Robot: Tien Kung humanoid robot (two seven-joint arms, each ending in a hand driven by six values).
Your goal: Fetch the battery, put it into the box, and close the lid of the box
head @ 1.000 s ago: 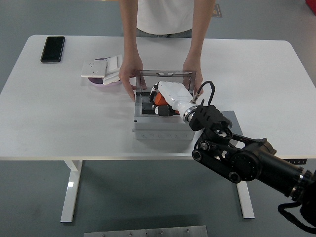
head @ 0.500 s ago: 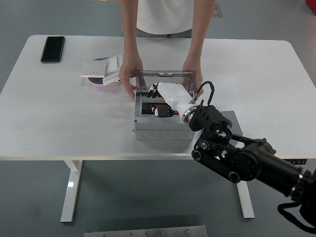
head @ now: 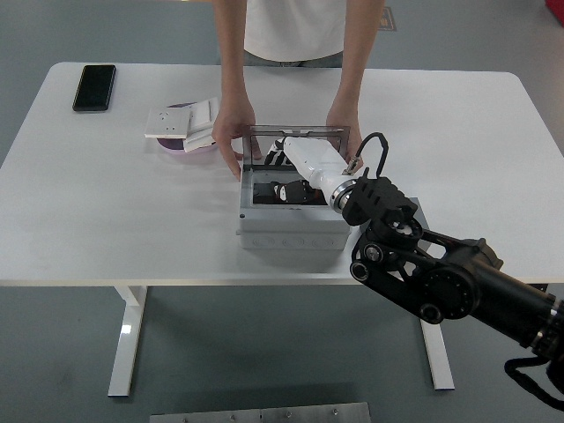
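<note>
We log 1 head view, read left to right.

A black phone (head: 93, 86) lies at the far left corner of the white table (head: 79, 220). Nearer the middle sits a small pile: a white socket plate (head: 169, 121) and white cards over a purple dish (head: 185, 146).

A person stands at the far side. One of the person's hands (head: 231, 137) rests against the left far corner of the grey box (head: 286, 225); the other hand (head: 344, 119) is at the right far corner, behind the clear lid (head: 295, 145), which stands upright and open. We judge the person is steadying the box.

The robot's right hand (head: 291, 167) reaches into the box from the right, its white shell over the opening and dark fingers (head: 275, 159) pointing toward the far left inside corner. We cannot tell whether the fingers are curled or spread, nor whether they hold anything; the shell hides them. Only dark and white shapes show low inside the box under the hand. Whether the battery rests on the floor of the box or hangs in the grasp is not clear.

The left arm does not show.

Step in hand, by our judgement: placing the battery in the box, at or near release. The lid is not yet closed. Next move calls for clearing the hand out of the box without catching the upright lid, then reaching behind the lid's top edge and tipping it forward and down onto the box.
</note>
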